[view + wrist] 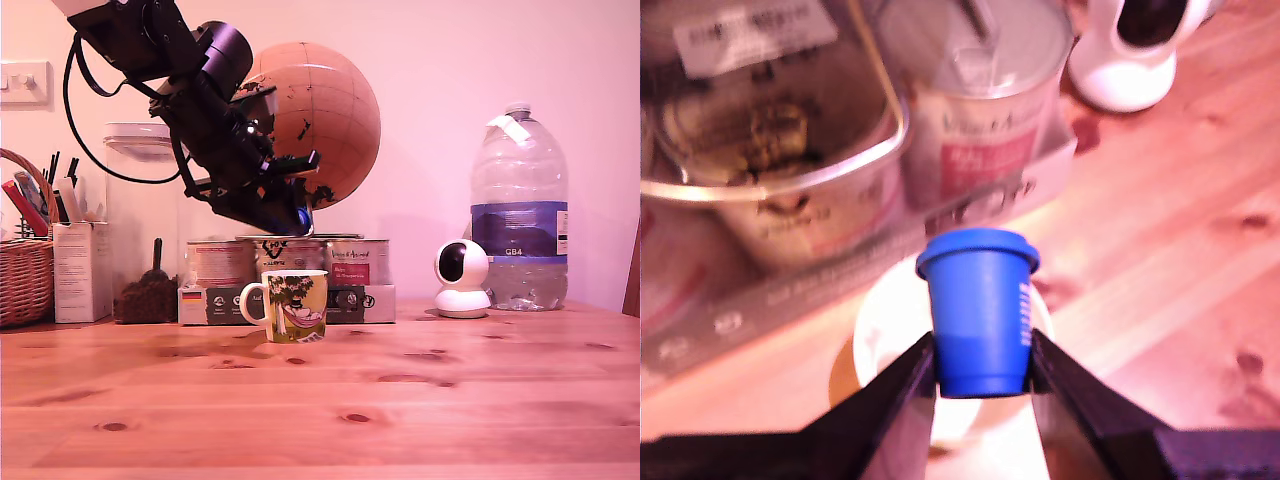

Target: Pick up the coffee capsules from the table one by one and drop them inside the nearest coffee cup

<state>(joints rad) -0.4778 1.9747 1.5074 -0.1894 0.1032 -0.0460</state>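
Above the ceramic mug [295,305] on the knotty pine counter [400,400], black fingers [902,395] clamp a smooth, tapered blue capsule [980,312], flanged rim visible, directly over the mug's pale opening.

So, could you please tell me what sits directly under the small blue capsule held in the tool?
The pale open rim of the illustrated ceramic mug lies below the bright blue tapered capsule; the capsule and tool cover most of its inside.
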